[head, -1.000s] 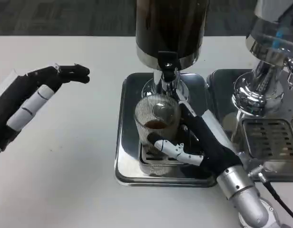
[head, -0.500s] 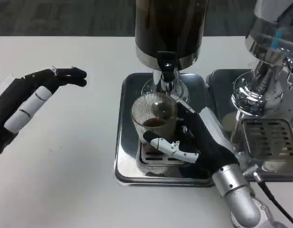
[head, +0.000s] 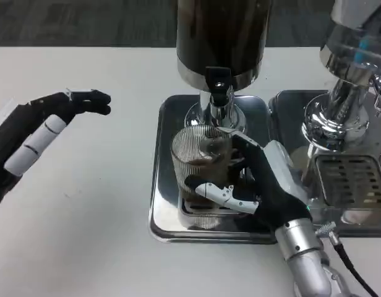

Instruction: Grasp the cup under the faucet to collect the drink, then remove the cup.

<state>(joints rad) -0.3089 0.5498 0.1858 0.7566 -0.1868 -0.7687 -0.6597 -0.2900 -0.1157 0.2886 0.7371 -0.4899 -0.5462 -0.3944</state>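
Note:
A ribbed clear glass cup (head: 200, 159) with a little brown drink in it stands on the grate of the steel drip tray (head: 164, 185), just in front of the black faucet (head: 218, 83) of the dark drink dispenser (head: 221, 37). My right hand (head: 258, 182) wraps the cup from its right side, thumb across the front low down, fingers behind it. My left hand (head: 39, 133) hovers over the table at the far left, fingers stretched out and holding nothing.
A second chrome machine (head: 351, 80) with its own drip tray (head: 351, 179) stands at the right, close to my right forearm. White table (head: 98, 235) surface spreads to the left and front. A cable runs by my right wrist.
The cup, in my right hand, has shifted slightly toward me and left, away from the faucet. My left hand has drifted a little lower and left.

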